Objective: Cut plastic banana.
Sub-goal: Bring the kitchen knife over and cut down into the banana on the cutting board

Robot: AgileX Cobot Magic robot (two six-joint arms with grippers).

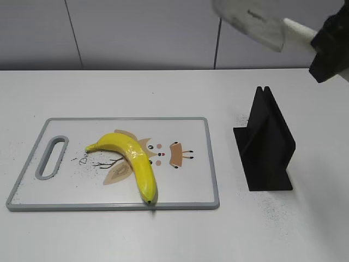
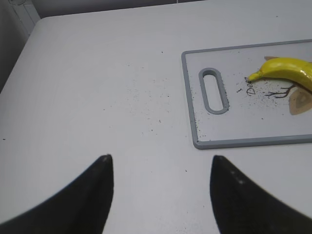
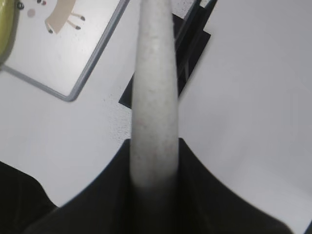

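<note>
A yellow plastic banana (image 1: 131, 159) lies on the white cutting board (image 1: 185, 185) with a grey rim; it also shows in the left wrist view (image 2: 287, 70). My right gripper (image 1: 327, 46) is high at the upper right, shut on the handle of a white knife (image 1: 253, 22) whose blade points left, well above the table. In the right wrist view the knife (image 3: 155, 97) runs straight out from the jaws (image 3: 154, 165). My left gripper (image 2: 161, 168) is open and empty over bare table, left of the board (image 2: 234, 144). It is out of the exterior view.
A black knife stand (image 1: 267, 147) stands right of the board; it shows in the right wrist view (image 3: 192, 46) under the knife. The board has a handle slot (image 1: 50, 158) at its left end. Dark specks dot the white table.
</note>
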